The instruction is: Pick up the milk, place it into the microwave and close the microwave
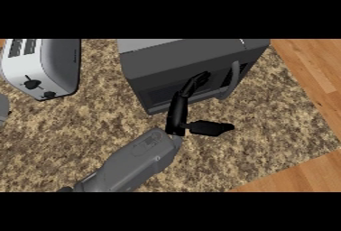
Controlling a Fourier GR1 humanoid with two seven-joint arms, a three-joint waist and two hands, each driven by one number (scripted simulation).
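The grey microwave (153, 58) stands at the back centre of the counter. Its dark door (156, 92) lies flat against the front, with a curved grey handle (231, 81) near the door's right side. My left hand (178, 115) comes up from the lower left on its grey forearm. Its straight fingers (194, 83) rest against the door front, just left of the handle, and its thumb (209, 127) sticks out to the right. The hand is open and holds nothing. No milk shows anywhere in view. My right hand does not show.
A silver toaster (41, 66) stands at the back left. A small grey object (2, 109) pokes in at the left edge. The speckled counter (66, 135) ends at the right and lower right, where wooden floor (313, 76) shows.
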